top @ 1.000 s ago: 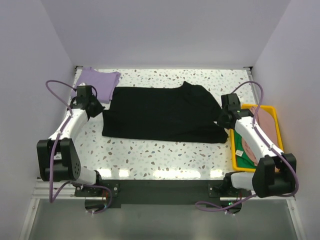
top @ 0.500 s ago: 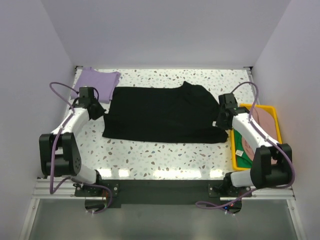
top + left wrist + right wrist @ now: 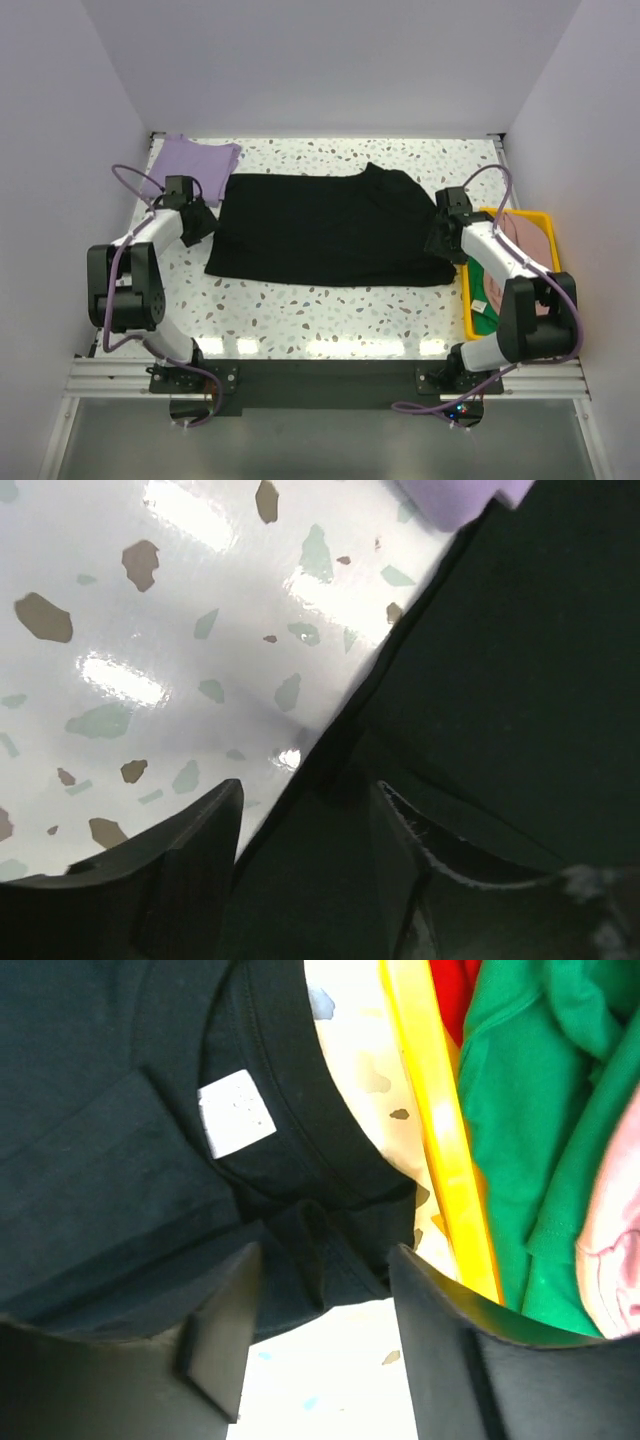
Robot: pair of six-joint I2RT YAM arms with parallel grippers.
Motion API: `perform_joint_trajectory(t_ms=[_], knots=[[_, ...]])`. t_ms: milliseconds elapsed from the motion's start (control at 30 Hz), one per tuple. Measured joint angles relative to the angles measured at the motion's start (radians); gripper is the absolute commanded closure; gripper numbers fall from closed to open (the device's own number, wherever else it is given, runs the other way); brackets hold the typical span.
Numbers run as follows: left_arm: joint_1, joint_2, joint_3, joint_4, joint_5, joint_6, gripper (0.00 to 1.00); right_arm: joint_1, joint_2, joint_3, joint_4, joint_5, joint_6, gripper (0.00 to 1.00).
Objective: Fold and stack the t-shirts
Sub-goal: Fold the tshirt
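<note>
Symmetrically, left arm [image 3: 148, 236] and right arm [image 3: 492, 256] flank black t-shirt [image 3: 320, 225].

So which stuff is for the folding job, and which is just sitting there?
For the job:
black t-shirt, spread on the table
lavender t-shirt, far left corner
green t-shirt and pink t-shirt, lying in the yellow bin

Just sitting there:
the yellow bin itself
speckled table

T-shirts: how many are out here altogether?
4: a black cloth t-shirt spread mid-table, a lavender one at the far left corner, a green one and a pink one in the yellow plastic bin; red cloth there may be another.
</note>
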Motion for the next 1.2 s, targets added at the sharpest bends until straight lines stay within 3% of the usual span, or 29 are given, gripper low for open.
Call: perform_joint_trajectory(t_ms=[200, 367, 567, 667, 1000, 1200], knots=[[0.000, -0.182, -0.025, 0.010, -0.003, -0.006, 0.42, 0.029, -0.130, 0.000, -0.011, -0.012, -0.002, 0.38], [-0.045, -0.354, -0.145, 0.060, -0.001, -0.055, 0.56, 0.187, -0.211, -0.001, 0.000, -0.021, 0.030, 0.39], [-0.196, -0.289, -0.249, 0.136, 0.014, -0.144, 0.73, 0.347, -0.078, -0.016, 0.054, -0.043, 0.082, 0.40], [-0.206, -0.250, -0.313, 0.171, 0.018, -0.183, 0.77, 0.383, -0.020, -0.060, 0.095, -0.065, 0.103, 0.41], [-0.202, -0.261, -0.415, 0.252, -0.017, -0.290, 0.83, 0.389, 0.053, -0.143, 0.179, -0.076, 0.136, 0.40], [-0.174, -0.343, -0.484, 0.250, -0.025, -0.317, 0.82, 0.389, -0.064, -0.254, 0.261, -0.116, 0.161, 0.40]])
